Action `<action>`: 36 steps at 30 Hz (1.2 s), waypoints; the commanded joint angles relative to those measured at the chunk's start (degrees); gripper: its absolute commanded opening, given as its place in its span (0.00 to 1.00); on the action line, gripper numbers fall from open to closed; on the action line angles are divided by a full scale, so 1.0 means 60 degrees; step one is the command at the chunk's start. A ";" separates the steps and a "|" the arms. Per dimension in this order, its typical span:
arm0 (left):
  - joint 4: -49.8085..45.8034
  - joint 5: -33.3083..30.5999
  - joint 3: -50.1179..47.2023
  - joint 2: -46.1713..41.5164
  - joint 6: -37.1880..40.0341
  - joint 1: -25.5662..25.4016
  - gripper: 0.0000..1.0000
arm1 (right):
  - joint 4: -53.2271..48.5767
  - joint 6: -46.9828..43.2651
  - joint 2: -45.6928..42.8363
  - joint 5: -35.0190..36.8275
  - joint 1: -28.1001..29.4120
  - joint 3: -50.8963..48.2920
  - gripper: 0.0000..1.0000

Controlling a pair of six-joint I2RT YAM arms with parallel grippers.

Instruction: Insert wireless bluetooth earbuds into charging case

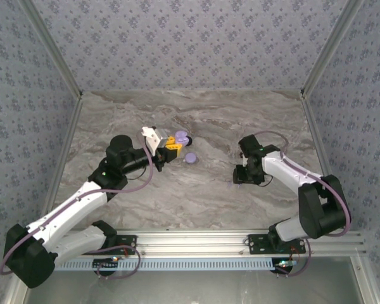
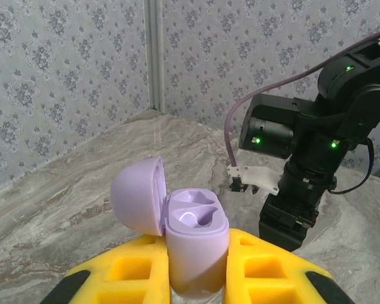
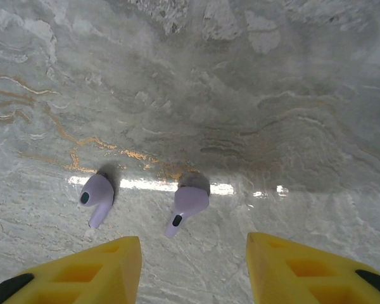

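Right of the middle of the counter (image 1: 196, 202), the right jaws hang spread over two lavender earbuds (image 3: 189, 201), one centred for pinching, while the left jaws clamp the charging case (image 2: 196, 237) upright, lid (image 2: 137, 193) open, ready to receive them

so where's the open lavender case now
In the left wrist view the lavender case sits clamped in the left gripper, lid open, left of centre from above.

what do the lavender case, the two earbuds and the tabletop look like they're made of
Lavender case: looks like smooth moulded plastic, satin, with a soft highlight inside the wells.
Earbuds: likely the same lavender plastic, slightly glossy, each with a dark spot.
Tabletop: marble-patterned and polished enough to mirror a light strip. Real stone or laminate, cannot tell.
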 commanded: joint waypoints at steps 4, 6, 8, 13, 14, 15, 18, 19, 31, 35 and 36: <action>0.0051 -0.0086 0.0001 -0.0244 0.0109 -0.0057 0.00 | 0.0289 0.0190 0.0389 -0.0099 -0.0050 -0.0016 0.46; 0.0041 -0.0092 0.0001 -0.0241 0.0127 -0.0048 0.00 | 0.0317 0.0203 0.0545 -0.0122 -0.0040 -0.0003 0.44; 0.0024 -0.0093 0.0002 -0.0252 0.0123 -0.0053 0.00 | 0.0344 0.0217 0.0685 -0.0152 -0.0043 -0.0008 0.43; -0.0052 -0.0106 0.0022 -0.0264 0.0119 -0.0053 0.00 | 0.0423 0.0235 0.0906 -0.0224 -0.0049 -0.0047 0.40; -0.0071 -0.0122 0.0017 -0.0270 0.0127 -0.0051 0.00 | 0.0433 0.0228 0.0971 -0.0218 -0.0023 -0.0040 0.40; -0.0065 -0.0127 0.0026 -0.0267 0.0119 -0.0051 0.00 | 0.0439 0.0219 0.1011 -0.0218 -0.0034 -0.0053 0.39; -0.0077 -0.0120 0.0036 -0.0283 0.0119 -0.0059 0.00 | 0.0486 0.0225 0.1185 -0.0257 -0.0006 -0.0054 0.36; -0.0077 -0.0122 0.0045 -0.0280 0.0119 -0.0059 0.00 | 0.0528 0.0230 0.1235 -0.0273 -0.0001 -0.0058 0.36; -0.0121 -0.0151 0.0046 -0.0301 0.0144 -0.0059 0.00 | 0.0698 0.0156 0.1278 -0.0185 0.0083 -0.0014 0.26; 0.0185 -0.0101 -0.0070 -0.0234 -0.0039 -0.0054 0.00 | 0.0811 -0.0063 0.0296 -0.0025 0.0117 0.0002 0.24; 0.0344 -0.0066 -0.0108 -0.0192 -0.0117 -0.0056 0.00 | 0.0811 -0.0092 0.0001 0.0029 0.0112 0.0047 0.24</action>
